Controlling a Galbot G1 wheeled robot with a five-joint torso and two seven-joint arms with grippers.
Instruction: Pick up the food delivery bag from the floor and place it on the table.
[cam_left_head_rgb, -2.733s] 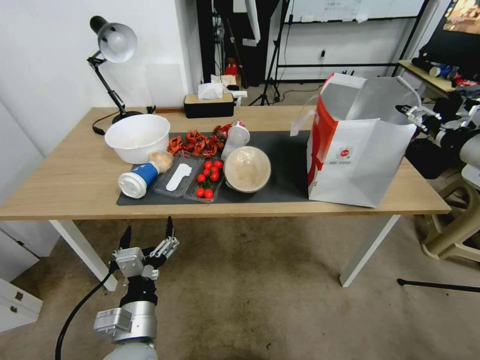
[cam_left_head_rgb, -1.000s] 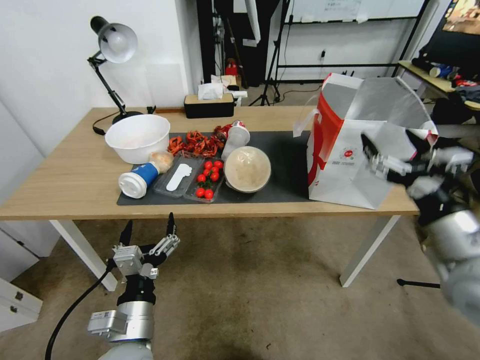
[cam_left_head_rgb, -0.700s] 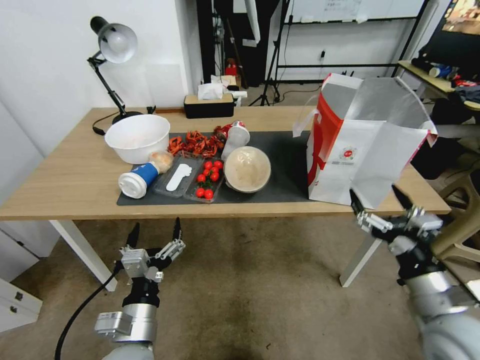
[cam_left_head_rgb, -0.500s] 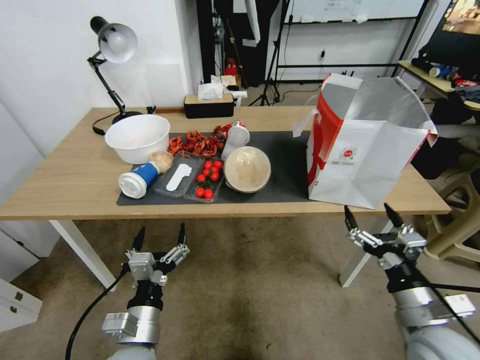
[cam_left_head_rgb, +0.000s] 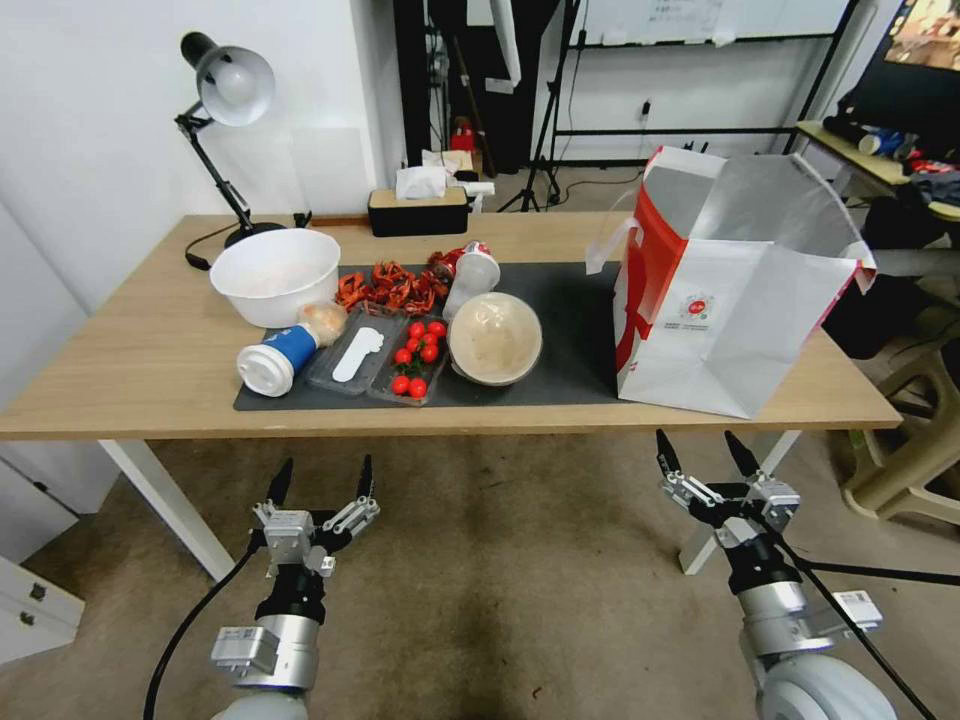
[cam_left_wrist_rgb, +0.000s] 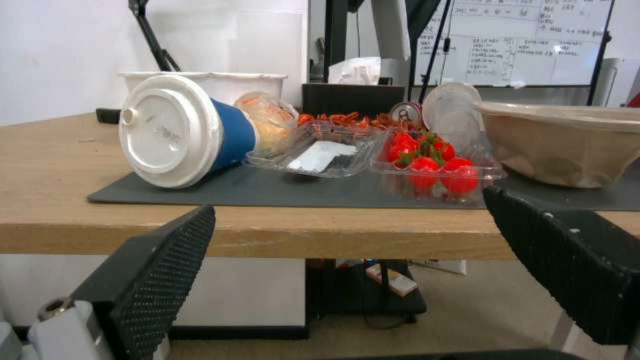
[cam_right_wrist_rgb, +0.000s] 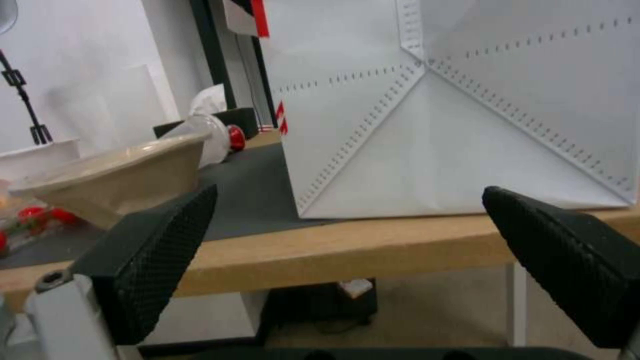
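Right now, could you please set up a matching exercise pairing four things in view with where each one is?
Things:
1. food delivery bag
2. blue cup
3. left gripper
4. desk lamp

Places:
A. lying on its side on the grey mat
B. back left corner of the table
C. open, at about table height before the table
D. upright at the table's right end

Pairs: 1-D, 2-A, 3-C, 4-B

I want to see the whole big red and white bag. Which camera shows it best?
The head view: the whole food delivery bag stands upright on the table, open top and red side showing. The right wrist view catches just its white lower side up close. The left wrist view faces the cup and tomatoes instead.
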